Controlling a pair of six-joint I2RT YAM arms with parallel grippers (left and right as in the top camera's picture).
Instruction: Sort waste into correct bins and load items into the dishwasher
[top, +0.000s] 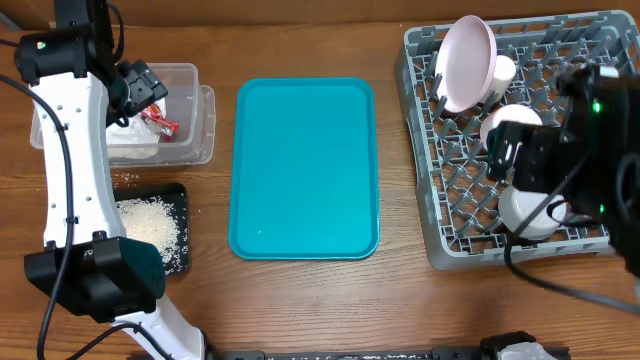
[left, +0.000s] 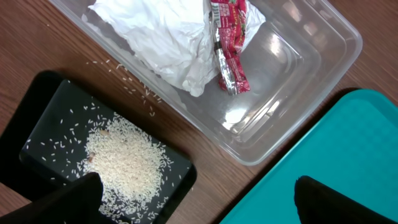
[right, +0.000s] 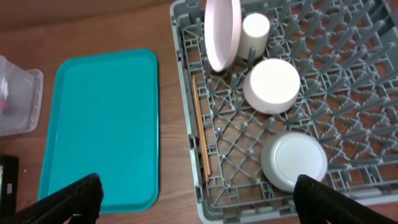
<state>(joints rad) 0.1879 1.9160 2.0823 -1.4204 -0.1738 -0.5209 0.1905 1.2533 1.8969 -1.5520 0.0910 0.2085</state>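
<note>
The teal tray (top: 304, 168) lies flat in the middle of the worktop (top: 300, 310), and nothing rests on it.

On the left arm's side of the teal tray sits the clear tub (top: 205, 125). It holds the crumpled white napkins (left: 161, 37) and, against them on the side toward the teal tray, the red-and-white wrapper (left: 231, 43). The black tray (left: 46, 124) sits beside the tub, also left of the teal tray and nearer the robot. It carries a heap of rice (left: 124, 158). A few loose grains (left: 130, 87) lie on the bare wood between the black tray and the tub.

The left claw (top: 145, 90) hangs over the tub with its fingers (left: 68, 193) spread wide, gripping nothing.

On the right arm's side of the teal tray stands the grey dish rack (right: 348, 81). The white plate (right: 222, 31) stands on edge at the rack's far end, on the side closest to the teal tray. The white cup (right: 255, 28) is just beside the plate. The small white bowl (right: 272, 85) sits nearer the robot than these, and the grey bowl (right: 293, 160) nearer still. Thin wooden sticks (right: 200, 130) lie along the rack's edge that faces the teal tray.

The right claw (right: 199, 199) hovers above the rack over the bowls, spread wide and empty.
</note>
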